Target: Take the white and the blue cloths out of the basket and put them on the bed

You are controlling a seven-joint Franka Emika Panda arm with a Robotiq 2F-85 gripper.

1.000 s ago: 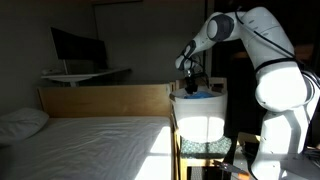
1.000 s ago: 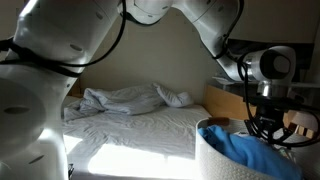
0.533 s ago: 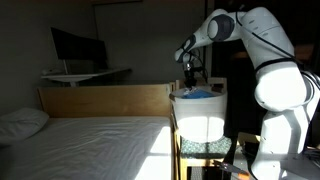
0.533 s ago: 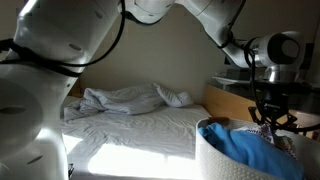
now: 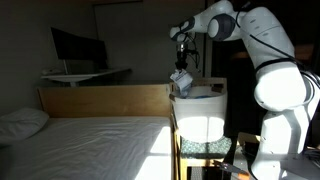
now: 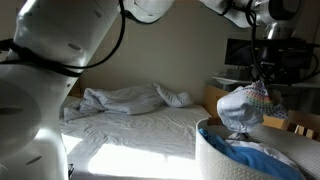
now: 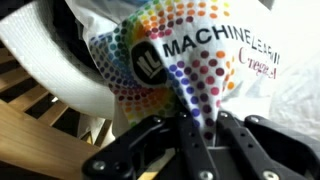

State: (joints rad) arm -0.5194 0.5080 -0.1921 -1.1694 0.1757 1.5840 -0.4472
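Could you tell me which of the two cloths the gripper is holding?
The white cloth printed with coloured dots, hanging from the gripper, jaws shut, above the white basket; the plain blue cloth lies inside it.

I see the white cloth (image 7: 200, 60) as thin matt fabric w/ printed multicolour dots. The blue cloth (image 6: 262, 160) is soft, creased fabric. The basket (image 5: 198, 118) is matt white, material unclear. The gripper (image 7: 192, 128) is matt black, hard plastic or metal. The headboard (image 5: 105, 100) is pale smooth wood, and the arm shell (image 5: 278, 60) is glossy white.
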